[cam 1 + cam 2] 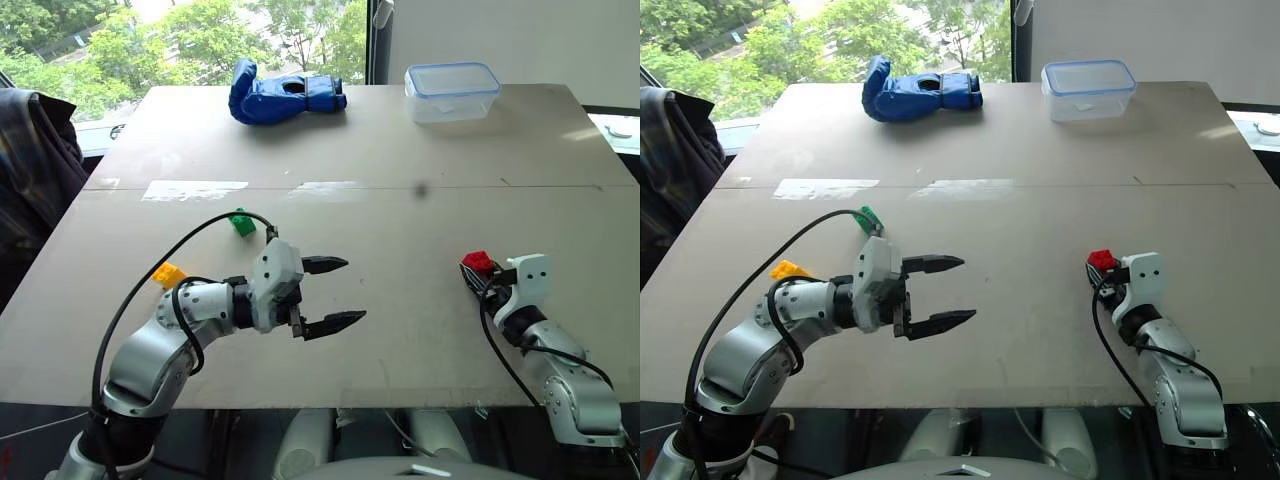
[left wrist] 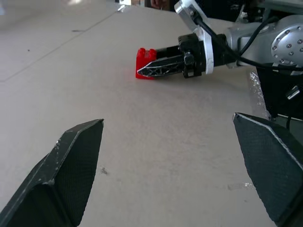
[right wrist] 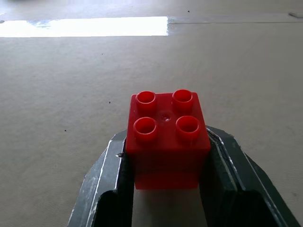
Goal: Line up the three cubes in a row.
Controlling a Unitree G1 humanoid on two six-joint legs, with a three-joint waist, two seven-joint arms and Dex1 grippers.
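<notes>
The small red studded plastic brick [image 3: 167,137] sits clamped between the two black fingers of the right gripper [image 1: 480,268], studs up, its sides pressed by both finger pads; in the head view it lies on the pale grey tabletop [image 1: 400,170] at about four o'clock from the table's centre. The small green studded plastic brick [image 1: 242,222] rests on the table at roughly nine o'clock from the centre, just beyond the left arm's black cable, and the small yellow studded plastic brick [image 1: 168,273] lies at about eight o'clock, beside the left forearm. The left gripper [image 1: 335,292] hangs above the table with its jaws spread wide and nothing between them, pointing toward three o'clock at the red brick, well apart from it. The green brick is at about eleven o'clock from that gripper's body.
</notes>
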